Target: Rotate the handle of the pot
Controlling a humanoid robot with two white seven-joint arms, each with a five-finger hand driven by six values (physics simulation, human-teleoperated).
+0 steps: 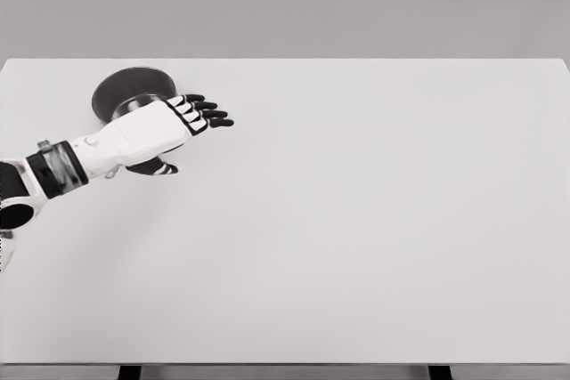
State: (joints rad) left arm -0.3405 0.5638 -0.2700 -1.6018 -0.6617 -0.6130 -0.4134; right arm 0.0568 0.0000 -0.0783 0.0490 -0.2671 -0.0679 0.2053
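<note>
Overhead, a pale table under grey wall bears a pot; left hand hovers open.

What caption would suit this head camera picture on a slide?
Left hand, fingers extended, reaching over a dark pot on a white table.

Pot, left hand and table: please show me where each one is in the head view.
pot (125, 88): head view, on the dark rim at its far left side.
left hand (158, 131): head view, on the white back of the hand.
table (374, 238): head view, on a bare part of its white top.
</note>
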